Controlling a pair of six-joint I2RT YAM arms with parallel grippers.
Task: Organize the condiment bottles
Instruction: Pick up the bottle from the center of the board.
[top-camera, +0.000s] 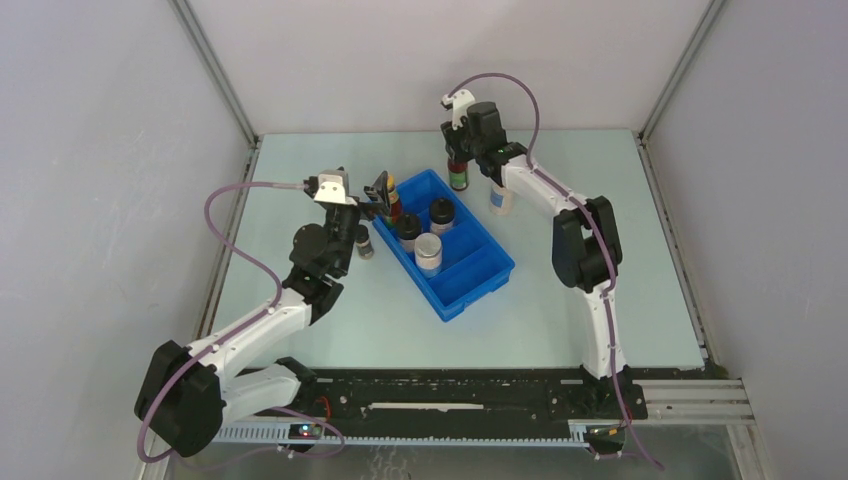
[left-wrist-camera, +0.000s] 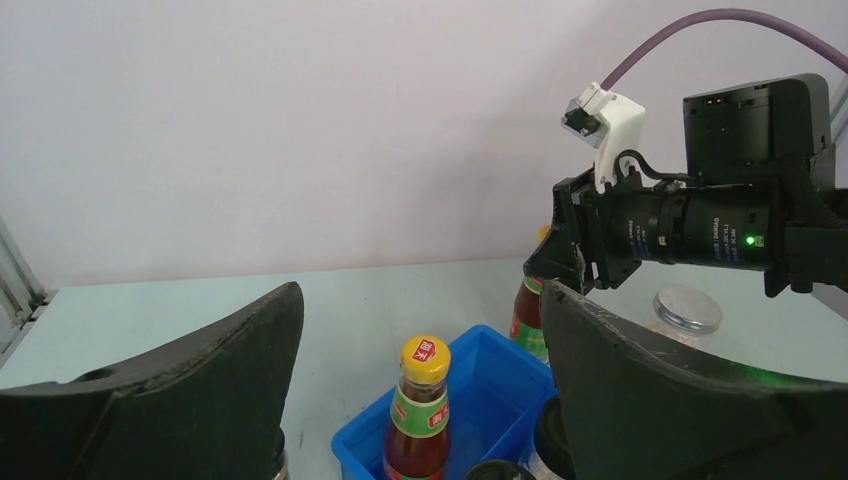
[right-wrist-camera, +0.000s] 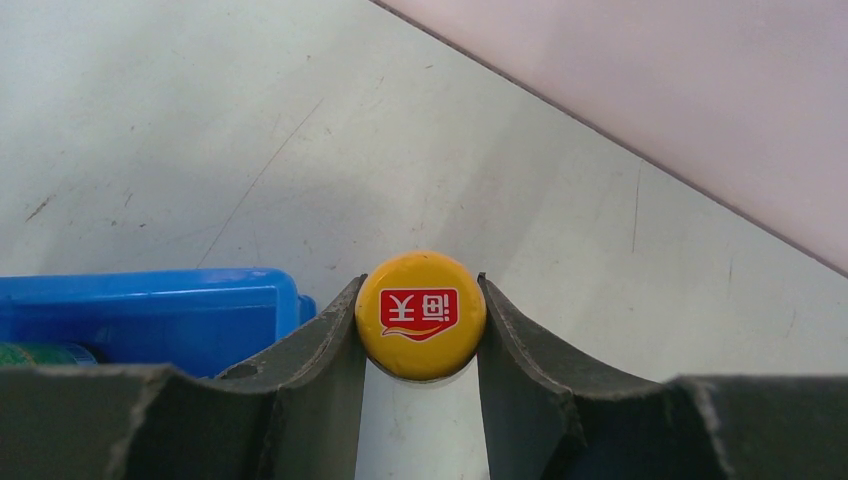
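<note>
Table: pale, walled on 3 sides. Blue tray sits mid-table, set diagonally.

Right arm: reaches to the far end of the tray. Right gripper is clamped on the yellow cap of 1 tall dark-red bottle; the wrist view shows a finger pressed on either side of the cap. Bottle is upright, long axis vertical, just beyond the tray's far wall. Can't tell whether its base touches the table.

Left arm: left gripper hovers with jaws spread wide and nothing between them, over the tray's far-left end.

In tray: second tall bottle, 2 black-lidded jars, 1 white-capped jar.

On table: pale jar beside the right arm; small black-lidded jar just left of the tray.

Judgement: tray lies near-left of the held bottle; right arm nearer, so a short carry over the wall.
</note>
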